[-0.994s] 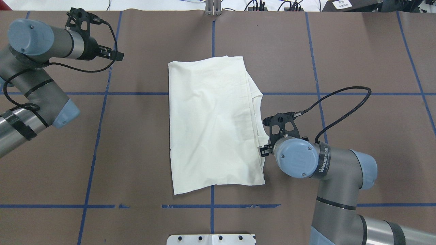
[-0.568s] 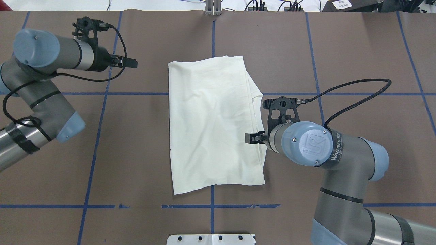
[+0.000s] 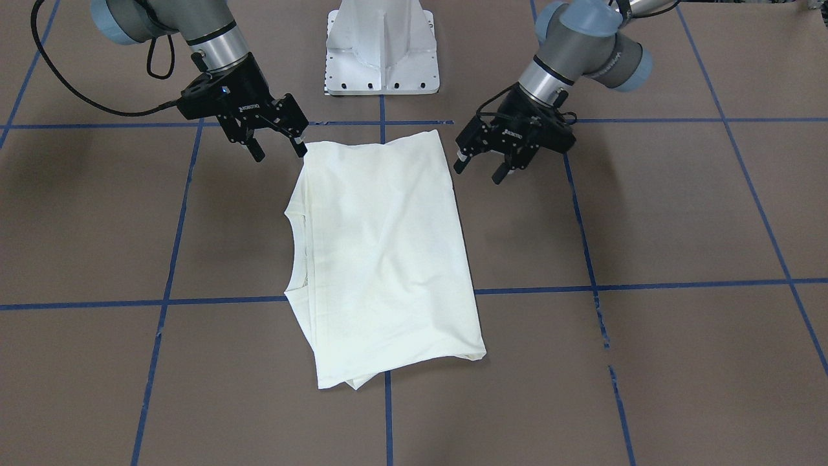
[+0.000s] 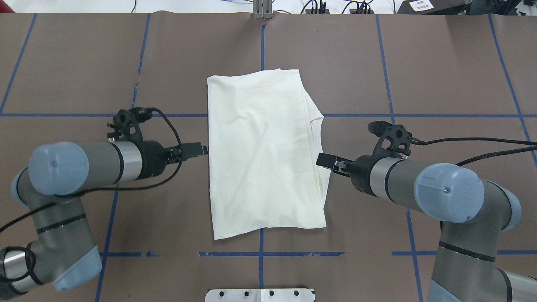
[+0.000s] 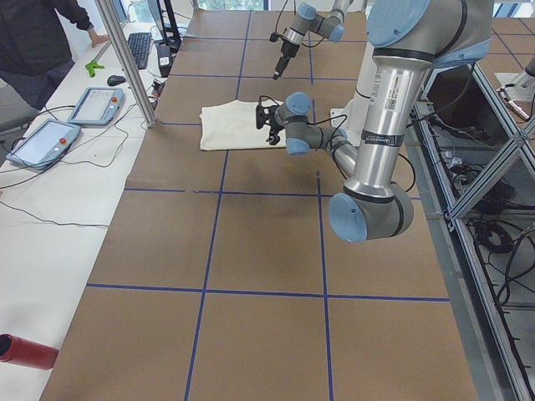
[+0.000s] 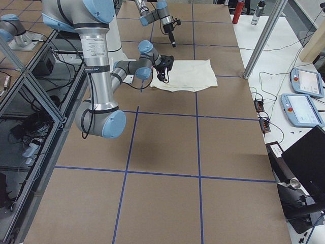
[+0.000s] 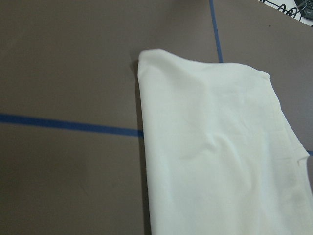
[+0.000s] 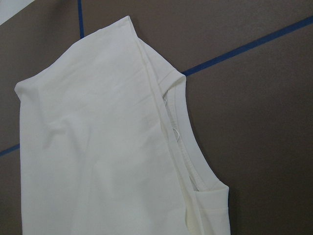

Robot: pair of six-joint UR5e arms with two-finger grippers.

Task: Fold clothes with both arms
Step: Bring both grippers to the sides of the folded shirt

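The cream shirt [image 4: 260,155] lies folded, plain side up, on the brown desk [image 4: 440,63], right between the two tools. The left tool [image 3: 479,169] hangs just off the shirt's folded edge, fingers spread wide, nothing in them. The right tool [image 3: 280,154], also spread wide and empty, sits at the opposite edge, where the neckline shows. Whether it touches the cloth I cannot tell.

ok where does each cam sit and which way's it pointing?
Front-facing: across the table, facing robot; shirt, left gripper, right gripper, base.
Overhead: behind robot, looking forward-down; left arm, right arm.
Exterior left: table end; left arm near.
Exterior right: opposite end; right arm near.
Left wrist: shirt's plain edge; no fingers.
Right wrist: shirt's collar; no fingers.
All six share the shirt.
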